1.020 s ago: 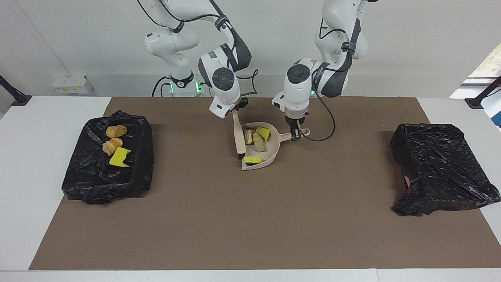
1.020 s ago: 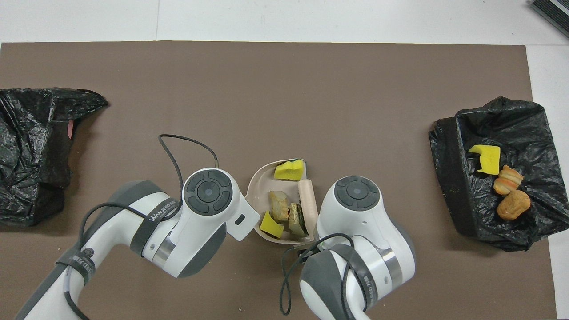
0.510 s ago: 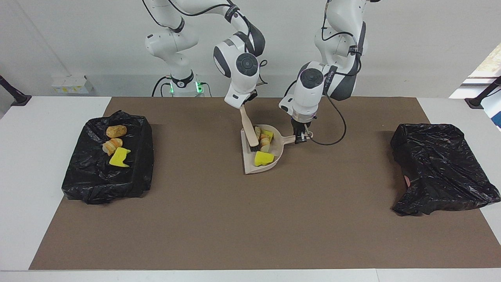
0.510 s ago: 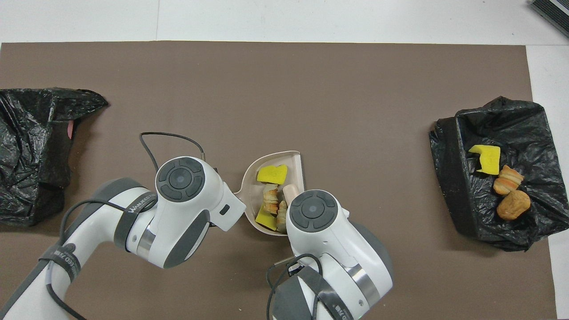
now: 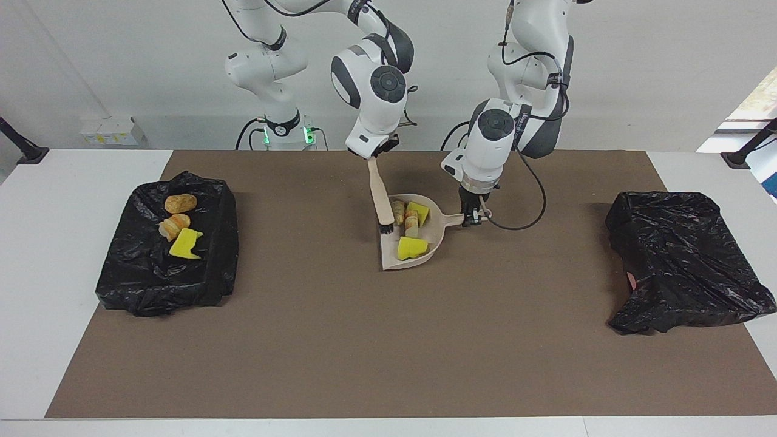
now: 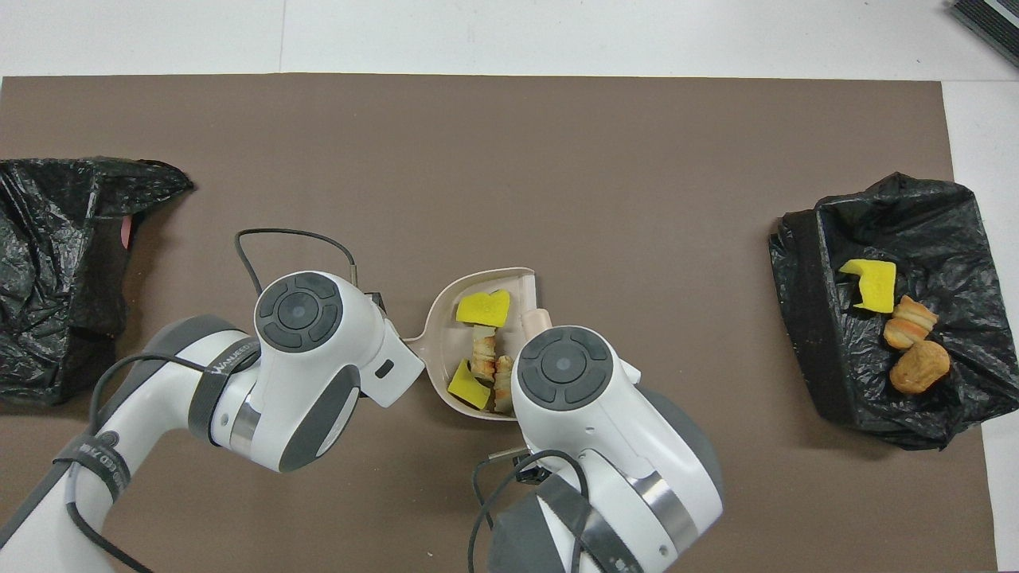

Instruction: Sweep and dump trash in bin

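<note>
You had two black-lined bins on the brown mat [image 5: 340,340]: the bin at the right arm's end [image 5: 164,255] already held a brown roll, a pale lump and a yellow chunk, while the bin at the left arm's end [image 5: 680,261] showed no trash; whether it had an opening facing up could not be made out.

The dustpan [image 5: 419,233] sat mid-table, tilted, with four scraps [image 5: 411,230] in it: two yellow sponge chunks and two pale crumbly lumps. By the look of them they were light and soft, and would slide or bounce if the pan tipped; you were better off carrying them in the pan than pinching them.

The left gripper [image 5: 472,217] was clamped on the pan's handle. The right gripper [image 5: 375,155] was closed on the brush [image 5: 381,200], bristles at the pan's open edge.

From overhead both wrists covered the grips, and the brush was mostly hidden.
</note>
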Available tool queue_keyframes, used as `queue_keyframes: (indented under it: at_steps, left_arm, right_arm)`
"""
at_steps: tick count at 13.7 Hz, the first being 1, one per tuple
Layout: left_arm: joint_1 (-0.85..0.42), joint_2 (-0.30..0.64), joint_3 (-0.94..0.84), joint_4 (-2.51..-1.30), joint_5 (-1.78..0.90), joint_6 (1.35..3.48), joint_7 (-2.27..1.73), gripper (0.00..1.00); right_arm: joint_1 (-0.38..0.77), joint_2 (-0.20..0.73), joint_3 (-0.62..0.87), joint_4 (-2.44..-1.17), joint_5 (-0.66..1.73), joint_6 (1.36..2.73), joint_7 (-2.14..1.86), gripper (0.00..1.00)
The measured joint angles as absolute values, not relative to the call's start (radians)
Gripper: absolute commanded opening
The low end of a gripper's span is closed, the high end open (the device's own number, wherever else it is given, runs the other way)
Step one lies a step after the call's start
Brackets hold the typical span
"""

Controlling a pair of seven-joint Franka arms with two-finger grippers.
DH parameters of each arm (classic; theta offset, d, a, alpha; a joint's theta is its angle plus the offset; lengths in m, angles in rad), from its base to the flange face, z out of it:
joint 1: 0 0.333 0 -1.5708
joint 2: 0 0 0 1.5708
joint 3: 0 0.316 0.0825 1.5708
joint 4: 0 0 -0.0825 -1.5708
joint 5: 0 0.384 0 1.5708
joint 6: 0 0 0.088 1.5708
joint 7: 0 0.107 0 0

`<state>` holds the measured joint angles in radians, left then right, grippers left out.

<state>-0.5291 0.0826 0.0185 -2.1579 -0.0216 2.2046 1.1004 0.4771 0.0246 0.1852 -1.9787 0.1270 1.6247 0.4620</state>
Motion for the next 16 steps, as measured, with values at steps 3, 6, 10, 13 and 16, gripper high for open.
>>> queue_keyframes:
  at_steps: [3,6,10,13,16]
  left_arm:
    - [-0.484,0.084,0.02,-2.15,-0.026,2.205,1.195,0.0]
    - [-0.413,0.084,0.023,-2.109,-0.029,2.189,1.291,0.0]
    - [-0.3,0.117,0.024,-1.955,-0.031,2.05,1.452,0.0]
    - [-0.192,0.161,0.026,-1.819,-0.074,1.927,1.576,0.0]
    - [-0.081,0.169,0.027,-1.737,-0.08,1.83,1.631,0.0]
  right_arm:
    - [0.447,-0.011,0.184,-1.989,0.127,1.608,0.479,0.0]
    - [0.455,-0.054,0.19,-2.068,0.158,1.681,0.533,0.0]
    - [0.557,-0.092,0.198,-2.182,0.23,1.817,0.655,0.0]
    - [0.661,-0.036,0.203,-2.215,0.255,1.926,0.732,0.0]
    - [0.689,0.015,0.203,-2.216,0.255,1.947,0.757,0.06]
